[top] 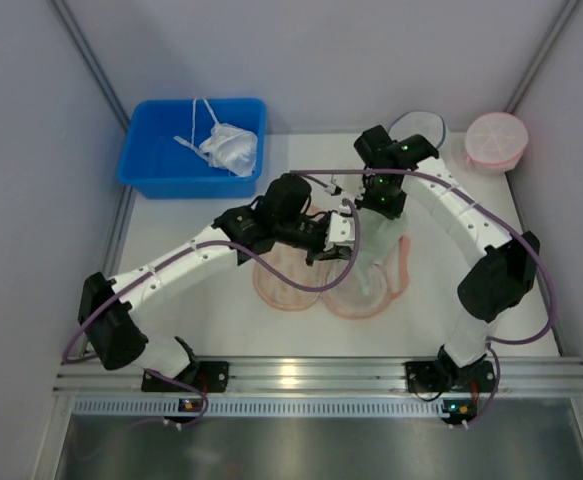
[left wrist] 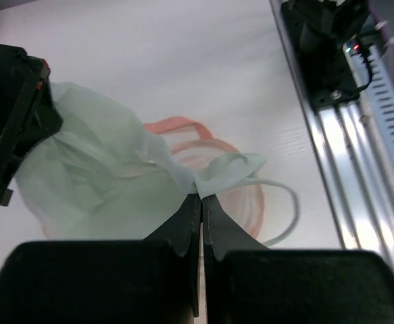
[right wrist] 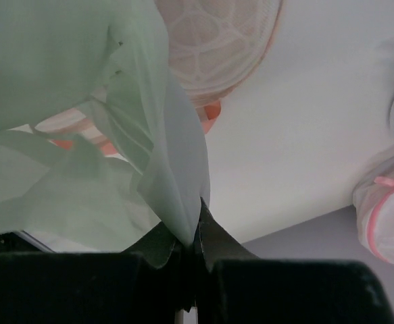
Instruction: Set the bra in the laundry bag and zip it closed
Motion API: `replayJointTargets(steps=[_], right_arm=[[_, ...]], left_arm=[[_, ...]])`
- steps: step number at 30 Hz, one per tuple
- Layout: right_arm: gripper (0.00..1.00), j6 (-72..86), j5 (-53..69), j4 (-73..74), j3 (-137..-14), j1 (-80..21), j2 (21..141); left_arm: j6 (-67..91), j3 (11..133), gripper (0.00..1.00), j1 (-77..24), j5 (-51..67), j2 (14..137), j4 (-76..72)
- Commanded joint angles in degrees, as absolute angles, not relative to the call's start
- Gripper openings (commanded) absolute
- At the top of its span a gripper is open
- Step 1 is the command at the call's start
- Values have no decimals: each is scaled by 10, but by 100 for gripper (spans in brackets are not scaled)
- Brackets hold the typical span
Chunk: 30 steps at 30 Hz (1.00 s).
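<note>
Layout: the laundry bag (top: 356, 300) lay open at the centre of the worktop (top: 221, 325). The bra (top: 373, 250) hung over its right half, between the left hand (top: 343, 232) and the right hand (top: 383, 205). At rear left stood a bin (top: 151, 170) containing a second bra (top: 229, 150). At rear right sat a round pouch (top: 496, 140), with another pouch (top: 418, 125) to its left.

No readable text, labels, brands or numbers in any view.

Looking very much like a robotics lab test cell, not a home or shop: being boxed in by plain grey panels (top: 31, 150) and slanting metal struts (top: 89, 55) around a white table (top: 231, 335). Showing a left arm (top: 186, 262) and a right arm (top: 461, 205), both black and white, bolted to a slotted aluminium rail (top: 321, 378) along the near edge, trailing purple cables (top: 311, 173) and glowing with small green status lights (top: 408, 150). Also holding a blue plastic bin (top: 141, 175) at the back.
</note>
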<state>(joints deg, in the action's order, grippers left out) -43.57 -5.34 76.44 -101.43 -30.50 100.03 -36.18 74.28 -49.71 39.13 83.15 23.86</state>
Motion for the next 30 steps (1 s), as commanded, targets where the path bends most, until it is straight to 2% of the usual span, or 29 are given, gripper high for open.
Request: replayJointTargets(steps=[1, 13, 22, 24, 25, 26, 28, 29, 30], right_arm=[[1, -482, -78, 857, -1042, -291, 1008], [6, -570, -94, 857, -1066, -284, 1129], [9, -575, -95, 857, -1168, -309, 1250], [12, -569, -98, 857, -1179, -318, 1272], [14, -564, -100, 857, -1187, -327, 1279], [26, -558, -102, 855, -1189, -330, 1283], [38, -552, -102, 853, -1199, -337, 1294], [47, -542, -105, 848, -1203, -343, 1295], [49, -538, -105, 843, -1209, -344, 1295]], left_arm=[[-175, 760, 0, -508, 457, 853, 200], [43, 627, 0, -556, 390, 871, -13], [118, 554, 0, -570, 339, 896, -47], [135, 541, 0, -570, 328, 905, -52], [151, 533, 0, -570, 324, 913, -54], [158, 529, 0, -570, 316, 918, -62], [172, 515, 0, -570, 292, 918, -72], [173, 513, 0, -570, 284, 917, -75], [173, 512, 0, -570, 273, 916, -75]])
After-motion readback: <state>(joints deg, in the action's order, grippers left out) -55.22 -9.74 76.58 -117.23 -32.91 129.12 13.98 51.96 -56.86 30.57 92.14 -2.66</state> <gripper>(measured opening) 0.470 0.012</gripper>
